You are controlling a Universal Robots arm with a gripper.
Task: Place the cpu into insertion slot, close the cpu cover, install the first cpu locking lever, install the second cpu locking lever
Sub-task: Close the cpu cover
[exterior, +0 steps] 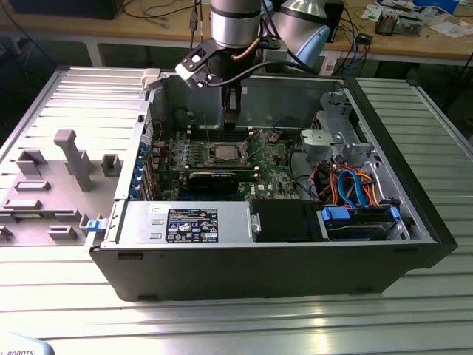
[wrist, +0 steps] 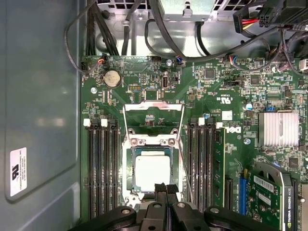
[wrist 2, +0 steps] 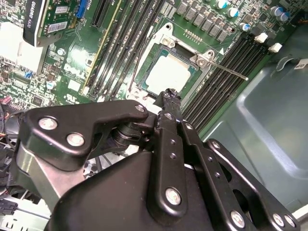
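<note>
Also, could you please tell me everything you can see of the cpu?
The cpu is a small flat square with a pale silvery metal top and a thin green edge. It lies flat in the insertion slot, framed by silver metal, between black memory slots. The gripper, shut, hangs at one edge; contact cannot be told.

Silvery-grey square cpu [wrist: 152, 173] flat in the insertion slot [wrist: 130, 192], silver cpu cover [wrist: 176, 168] frame around it.
</note>
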